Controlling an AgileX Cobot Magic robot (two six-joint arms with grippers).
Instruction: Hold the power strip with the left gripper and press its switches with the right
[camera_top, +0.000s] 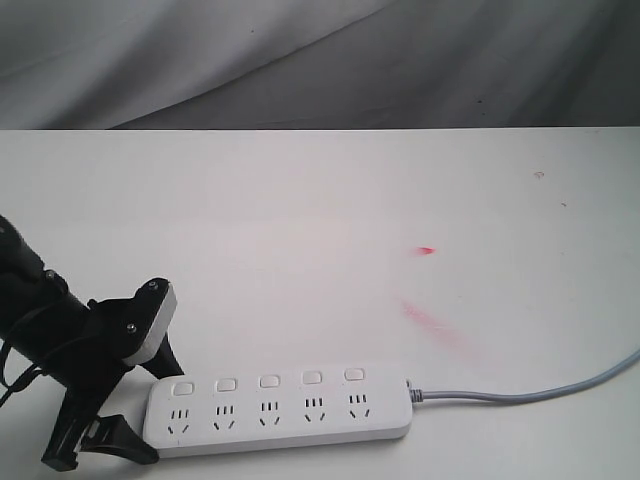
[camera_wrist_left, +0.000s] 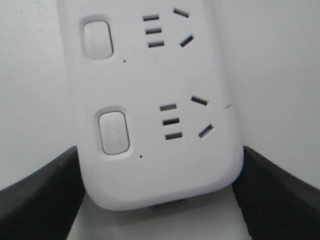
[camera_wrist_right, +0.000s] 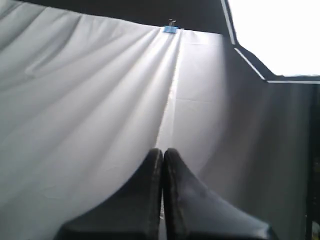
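The white power strip (camera_top: 285, 408) lies flat near the table's front edge, its grey cord (camera_top: 520, 394) running off to the right. Five square switches (camera_top: 269, 381) sit in a row above the socket sets. My left gripper (camera_top: 160, 415) straddles the strip's left end, one black finger behind it and one in front. In the left wrist view both fingers (camera_wrist_left: 42, 195) press against the sides of the power strip (camera_wrist_left: 155, 170), and two switches (camera_wrist_left: 114, 132) show. My right gripper (camera_wrist_right: 163, 151) is shut on nothing, aimed at the grey backdrop, and is outside the exterior view.
The white table (camera_top: 300, 220) carries red smears (camera_top: 432, 322) right of centre. A creased grey cloth backdrop (camera_top: 320, 60) hangs behind its far edge. A blue clip (camera_wrist_right: 170, 29) holds the cloth in the right wrist view.
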